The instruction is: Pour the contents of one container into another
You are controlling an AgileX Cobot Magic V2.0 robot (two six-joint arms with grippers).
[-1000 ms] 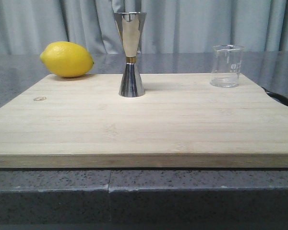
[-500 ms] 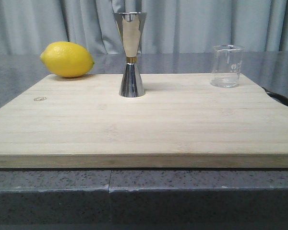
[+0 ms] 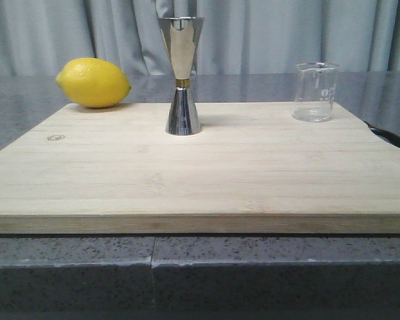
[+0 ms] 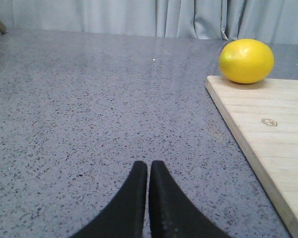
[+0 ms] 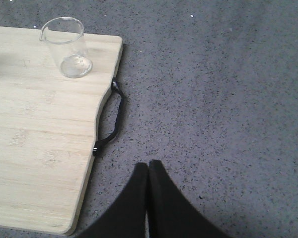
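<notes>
Item, board (image 3: 200, 173): we see a metal measuring cup (image 3: 182, 77) upright at its 12 o'clock and a glass beaker (image 3: 315, 92) upright at 2 o'clock; contents unclear.

Item, left gripper (image 4: 148, 166) and right gripper (image 5: 148, 165): fingers pressed together, holding nothing, over the counter (image 4: 89, 109).

We judge any pour needs a steady grip and a slow tilt.

Front camera sits low, close to the board (image 3: 200, 173), facing the curtain (image 3: 267, 33). Left wrist camera looks level across the counter (image 4: 89, 99); shares lemon (image 4: 247, 61) beyond-right of its claw (image 4: 148, 171). Right wrist camera looks steeply down; shares beaker (image 5: 66, 47).
</notes>
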